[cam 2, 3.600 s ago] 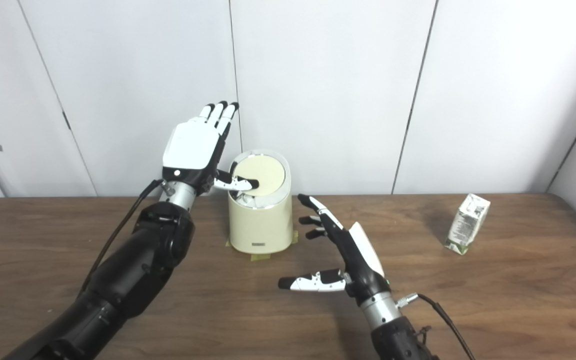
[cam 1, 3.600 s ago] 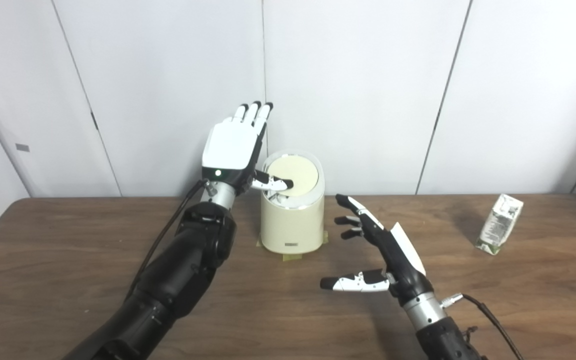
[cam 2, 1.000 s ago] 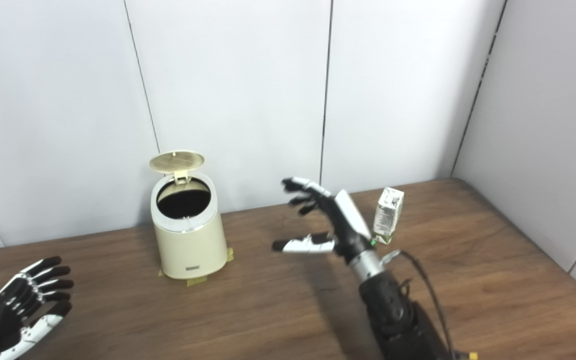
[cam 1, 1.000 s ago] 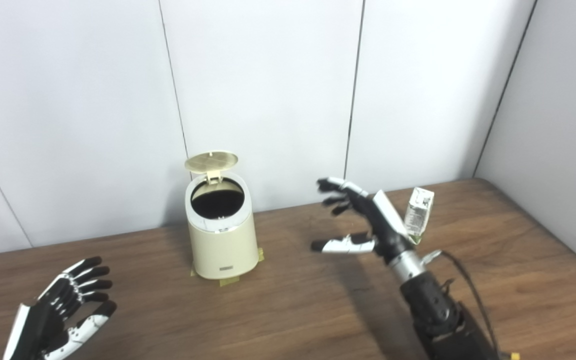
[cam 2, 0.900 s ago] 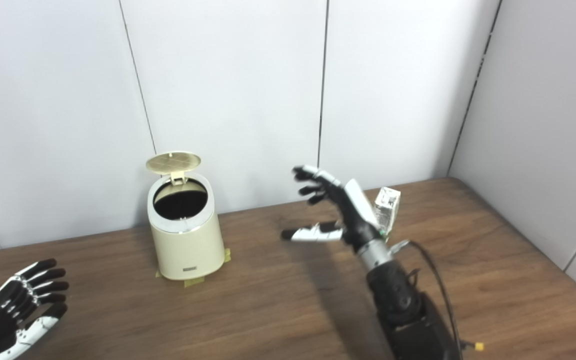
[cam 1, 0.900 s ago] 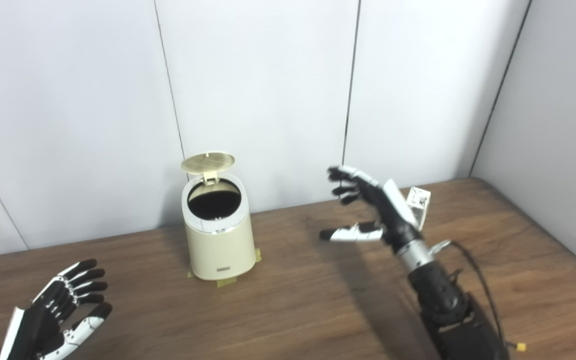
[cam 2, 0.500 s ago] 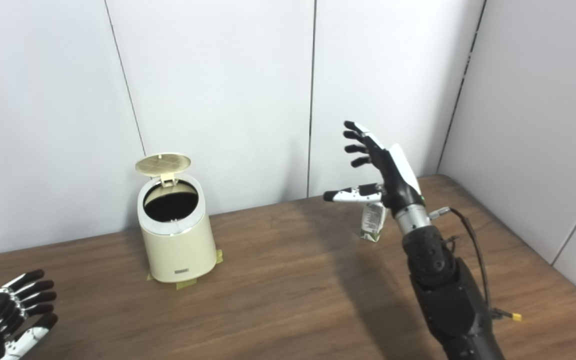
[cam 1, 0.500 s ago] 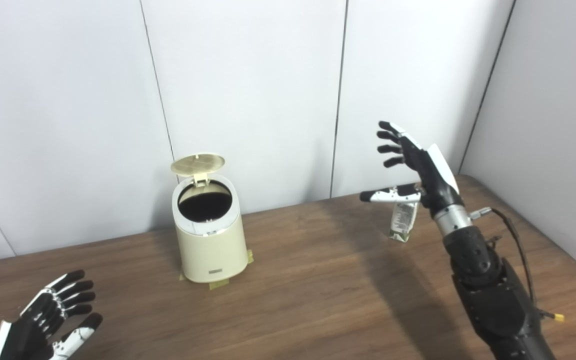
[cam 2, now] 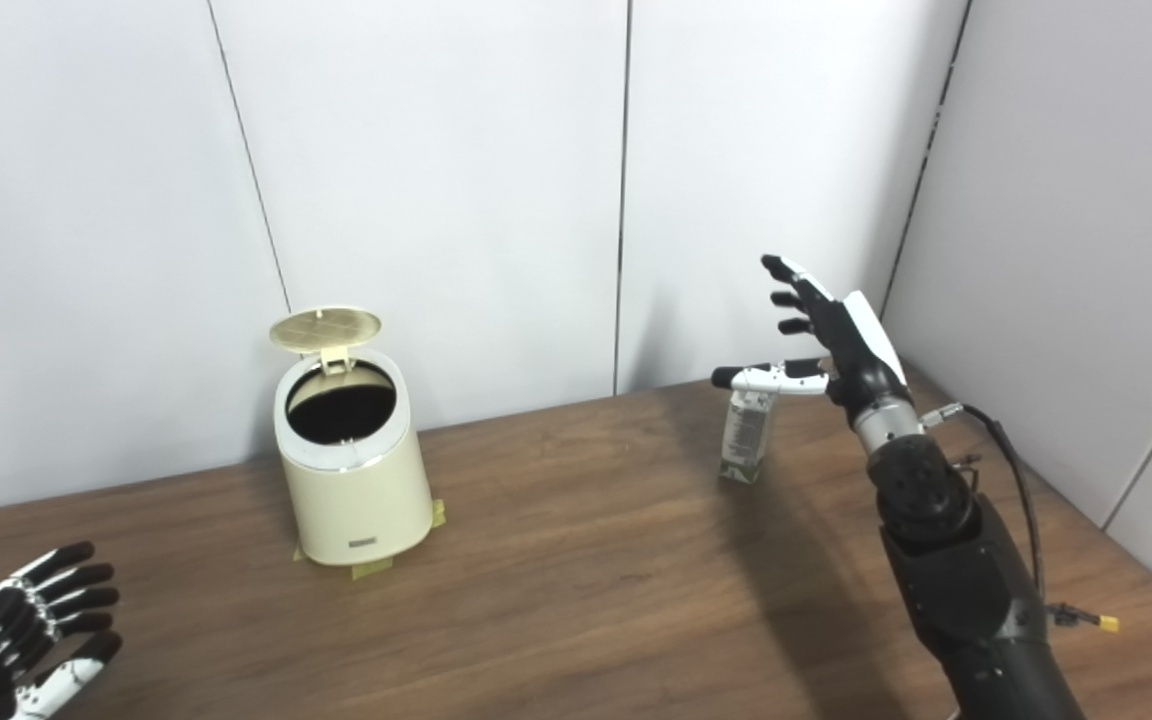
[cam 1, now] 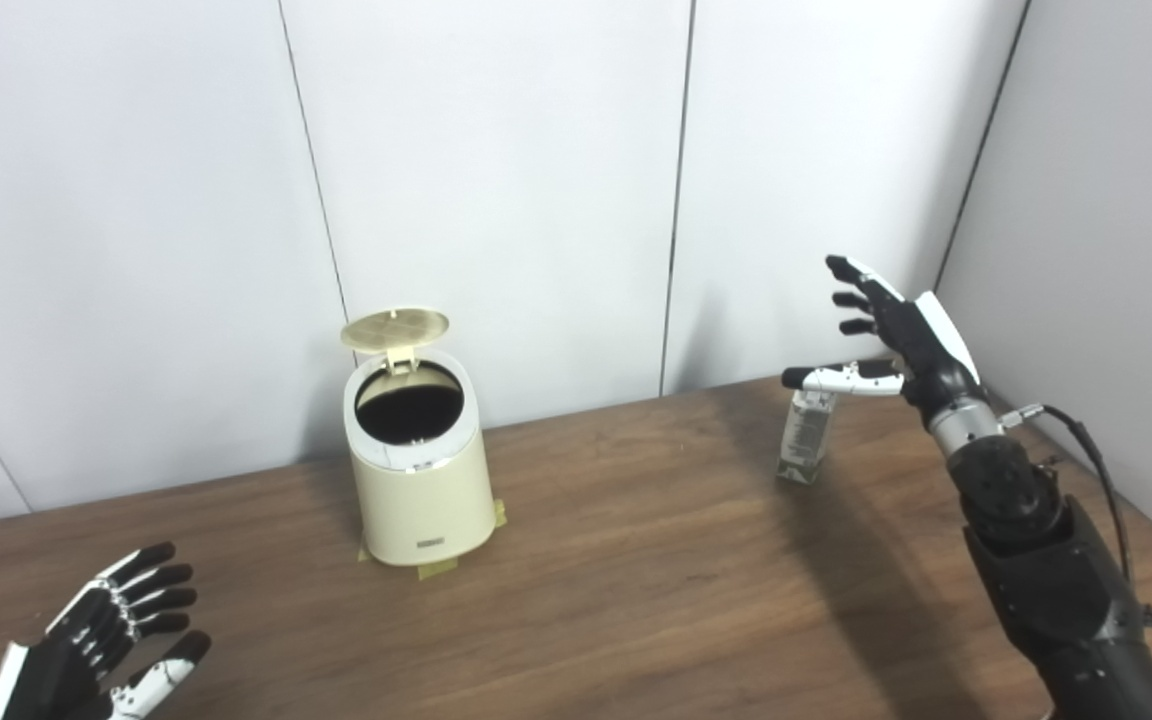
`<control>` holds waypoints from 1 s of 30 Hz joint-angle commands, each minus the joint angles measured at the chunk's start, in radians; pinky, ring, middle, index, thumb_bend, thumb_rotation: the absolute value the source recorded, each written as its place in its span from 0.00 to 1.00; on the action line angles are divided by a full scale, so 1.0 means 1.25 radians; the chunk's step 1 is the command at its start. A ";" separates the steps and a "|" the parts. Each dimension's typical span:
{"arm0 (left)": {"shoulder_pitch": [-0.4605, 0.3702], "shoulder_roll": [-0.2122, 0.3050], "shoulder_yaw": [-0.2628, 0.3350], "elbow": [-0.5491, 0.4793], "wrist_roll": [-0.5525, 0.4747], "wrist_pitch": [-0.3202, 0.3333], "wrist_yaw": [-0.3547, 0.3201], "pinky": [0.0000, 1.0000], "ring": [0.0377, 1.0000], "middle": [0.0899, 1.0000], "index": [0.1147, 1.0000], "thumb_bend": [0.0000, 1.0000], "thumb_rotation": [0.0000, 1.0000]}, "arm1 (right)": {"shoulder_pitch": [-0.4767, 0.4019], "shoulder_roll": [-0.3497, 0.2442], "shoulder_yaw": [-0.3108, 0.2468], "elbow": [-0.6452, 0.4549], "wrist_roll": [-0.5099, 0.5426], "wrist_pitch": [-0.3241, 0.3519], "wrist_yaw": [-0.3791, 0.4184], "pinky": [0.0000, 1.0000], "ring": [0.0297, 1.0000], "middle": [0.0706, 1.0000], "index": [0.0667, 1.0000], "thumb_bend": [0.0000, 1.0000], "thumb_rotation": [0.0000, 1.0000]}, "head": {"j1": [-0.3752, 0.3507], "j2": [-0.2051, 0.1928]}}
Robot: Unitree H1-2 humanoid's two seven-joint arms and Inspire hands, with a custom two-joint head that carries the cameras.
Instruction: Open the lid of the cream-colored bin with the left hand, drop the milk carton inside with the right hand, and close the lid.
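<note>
The cream-colored bin [cam 1: 421, 470] stands on the table [cam 1: 636, 600] with its lid [cam 1: 395, 326] tipped up. The milk carton [cam 1: 804, 438] stands upright well to its right — the right hand [cam 1: 901, 335] hangs over it, fingers spread, holding nothing. The left hand [cam 1: 96, 650] waits low — open too.

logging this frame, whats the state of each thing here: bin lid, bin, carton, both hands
lid: flipped up, open
cream-colored bin: upright on the table, mouth uncovered, inside dark
milk carton: standing upright on the table, not held
right hand: open, above the carton
left hand: open, empty, low near the table's front-left
</note>
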 commanded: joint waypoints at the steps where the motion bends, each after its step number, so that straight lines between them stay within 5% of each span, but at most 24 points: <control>1: -0.018 0.013 0.004 -0.032 0.007 -0.009 0.009 0.67 0.70 0.73 0.77 0.63 0.21 | -0.030 -0.030 -0.015 -0.004 0.014 -0.004 -0.005 0.78 0.86 0.90 0.90 0.88 0.21 | 0.000 0.001; 13: -0.017 0.014 0.005 -0.036 -0.006 -0.005 0.002 0.66 0.68 0.71 0.76 0.65 0.21 | -0.035 -0.025 -0.013 0.134 0.056 -0.031 -0.003 0.81 0.88 0.92 0.92 0.88 0.23 | 0.000 0.007; 19: -0.017 0.016 0.002 -0.037 0.007 -0.001 0.004 0.66 0.67 0.71 0.75 0.64 0.20 | -0.042 -0.004 0.003 0.169 0.032 0.007 -0.040 0.77 0.85 0.90 0.90 0.88 0.21 | 0.002 0.008; 25: -0.012 0.012 0.002 -0.056 0.027 0.018 0.015 0.65 0.67 0.70 0.74 0.64 0.19 | -0.048 0.012 0.016 0.223 0.043 -0.029 -0.049 0.72 0.82 0.88 0.89 0.88 0.17 | 0.011 0.014; 30: -0.008 0.007 0.003 -0.070 0.041 0.031 0.025 0.63 0.67 0.71 0.74 0.61 0.12 | -0.056 0.022 0.030 0.271 0.035 -0.072 -0.070 0.77 0.80 0.83 0.85 0.89 0.16 | 0.015 0.018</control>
